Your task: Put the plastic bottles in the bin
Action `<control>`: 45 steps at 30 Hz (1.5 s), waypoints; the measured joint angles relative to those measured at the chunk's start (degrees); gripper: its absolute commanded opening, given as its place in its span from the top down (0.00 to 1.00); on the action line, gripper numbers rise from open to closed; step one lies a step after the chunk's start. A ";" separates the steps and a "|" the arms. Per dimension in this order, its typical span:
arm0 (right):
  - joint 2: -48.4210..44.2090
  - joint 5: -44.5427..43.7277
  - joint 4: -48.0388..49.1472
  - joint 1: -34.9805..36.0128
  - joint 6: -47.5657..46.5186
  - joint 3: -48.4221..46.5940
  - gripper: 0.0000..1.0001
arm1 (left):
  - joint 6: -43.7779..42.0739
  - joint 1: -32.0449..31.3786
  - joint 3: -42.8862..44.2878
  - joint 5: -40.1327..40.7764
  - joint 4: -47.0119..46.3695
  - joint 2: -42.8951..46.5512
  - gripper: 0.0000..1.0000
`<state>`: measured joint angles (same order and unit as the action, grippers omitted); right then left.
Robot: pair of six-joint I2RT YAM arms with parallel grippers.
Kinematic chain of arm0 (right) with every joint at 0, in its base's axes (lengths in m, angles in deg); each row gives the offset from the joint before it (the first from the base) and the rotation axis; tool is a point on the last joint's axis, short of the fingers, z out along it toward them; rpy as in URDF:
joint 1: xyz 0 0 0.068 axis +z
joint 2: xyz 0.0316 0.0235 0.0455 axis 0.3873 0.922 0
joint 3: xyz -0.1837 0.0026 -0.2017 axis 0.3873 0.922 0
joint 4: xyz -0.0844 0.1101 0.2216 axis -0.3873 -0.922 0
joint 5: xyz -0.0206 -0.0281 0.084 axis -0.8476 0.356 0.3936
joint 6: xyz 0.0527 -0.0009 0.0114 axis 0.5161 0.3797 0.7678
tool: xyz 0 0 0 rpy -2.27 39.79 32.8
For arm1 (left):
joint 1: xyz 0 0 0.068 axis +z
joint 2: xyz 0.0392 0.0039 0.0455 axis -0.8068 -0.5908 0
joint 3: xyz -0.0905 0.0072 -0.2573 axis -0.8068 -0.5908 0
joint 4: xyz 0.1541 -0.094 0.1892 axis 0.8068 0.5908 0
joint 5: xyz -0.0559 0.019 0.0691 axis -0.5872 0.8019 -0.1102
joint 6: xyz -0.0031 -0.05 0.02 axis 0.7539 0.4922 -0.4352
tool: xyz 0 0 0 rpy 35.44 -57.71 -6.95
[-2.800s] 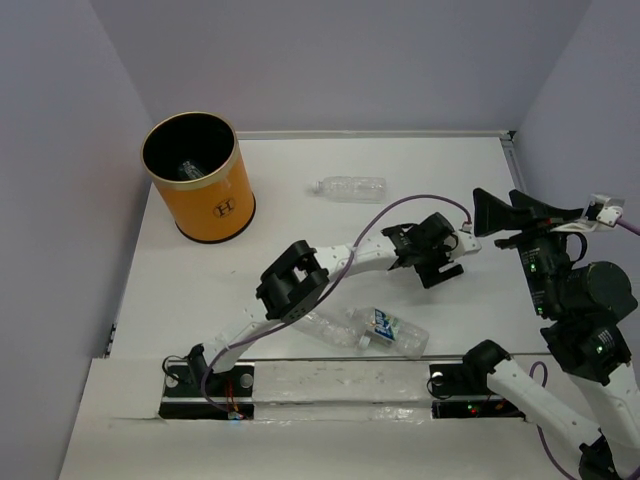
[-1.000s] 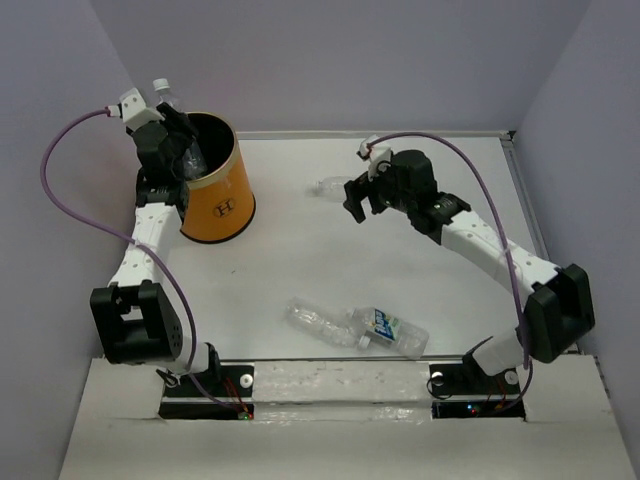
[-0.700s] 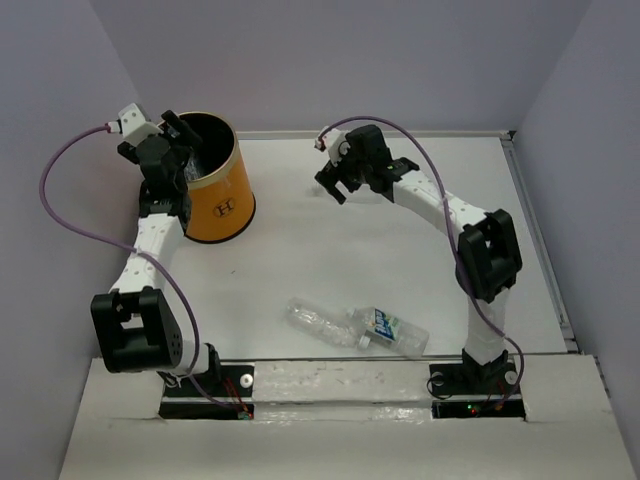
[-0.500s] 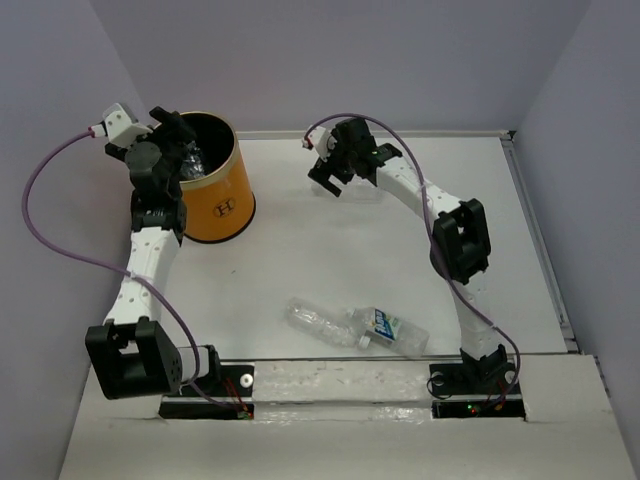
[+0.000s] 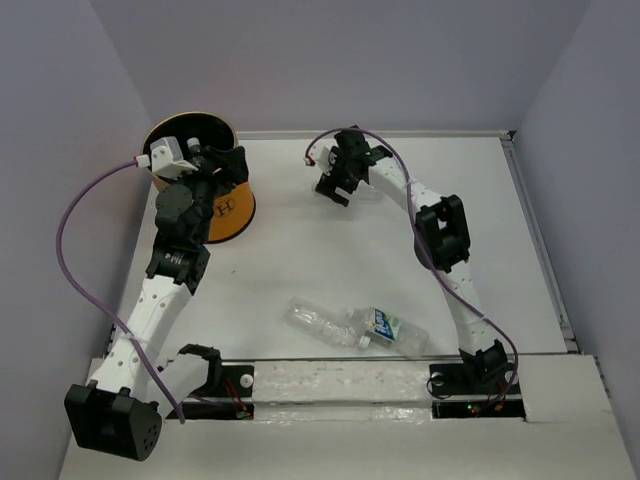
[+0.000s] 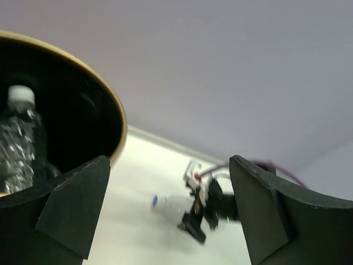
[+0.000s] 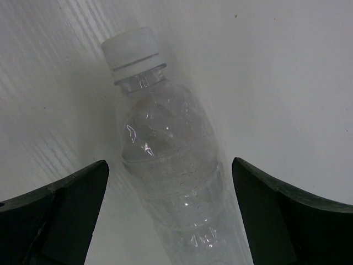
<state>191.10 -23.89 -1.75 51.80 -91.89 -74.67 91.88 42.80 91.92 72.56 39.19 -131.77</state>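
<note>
The orange bin (image 5: 240,212) stands at the far left, and a clear plastic bottle (image 6: 16,149) with a white cap sits inside its black interior. My left gripper (image 5: 228,165) hovers open and empty by the bin's right rim (image 6: 113,110). Lying on the table at the far centre is another clear bottle (image 7: 168,171). My right gripper (image 5: 333,188) is low over it, open, one finger (image 7: 66,212) on each side, apart from it. Two more bottles lie near the front: a plain one (image 5: 318,322) and a blue-green-labelled one (image 5: 392,330).
Pale walls close in the white table on the left, back and right. The right arm's elbow (image 5: 440,225) arches over the table's middle right. A purple cable (image 5: 75,260) loops out to the left of the left arm.
My left gripper opened over the bin, let its bottle drop in, and drew back to the bin's right side. The right arm reached to the far bottle, its jaws wide around it.
</note>
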 measured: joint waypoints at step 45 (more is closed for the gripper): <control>7.65 4.83 81.81 14.69 75.23 -20.44 0.53 | -13.57 -19.96 0.68 1.90 25.68 37.59 0.01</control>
<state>198.75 -19.06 80.06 66.49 -16.66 -95.11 78.31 22.85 92.60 74.47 64.88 -94.18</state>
